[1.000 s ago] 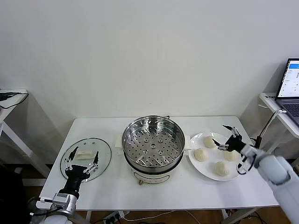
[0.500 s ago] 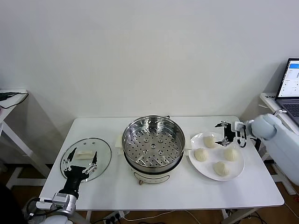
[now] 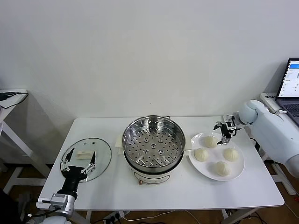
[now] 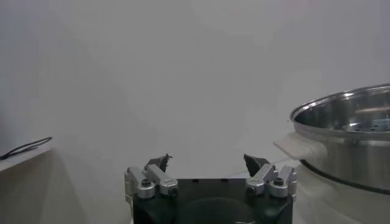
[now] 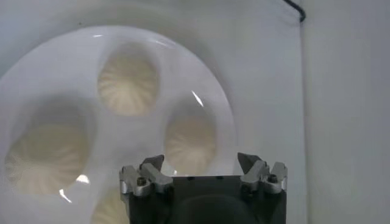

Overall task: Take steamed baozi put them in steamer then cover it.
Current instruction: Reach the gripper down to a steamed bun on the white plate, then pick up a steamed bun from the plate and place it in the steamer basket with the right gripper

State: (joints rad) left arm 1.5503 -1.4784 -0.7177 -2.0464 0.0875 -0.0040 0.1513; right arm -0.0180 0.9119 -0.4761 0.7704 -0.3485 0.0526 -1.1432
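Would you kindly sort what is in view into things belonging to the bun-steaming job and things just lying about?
Job: four baozi on the white plate; steamer; glass cover; right claw above the plate.
Lying about: laptop; side table.

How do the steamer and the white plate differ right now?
The steamer is a deep, shiny steel pot; the white plate is flat and shallow. The steamer's perforated tray holds nothing; the plate carries all four baozi. The steamer sits mid-table, the plate to its right. Both are round and uncovered.
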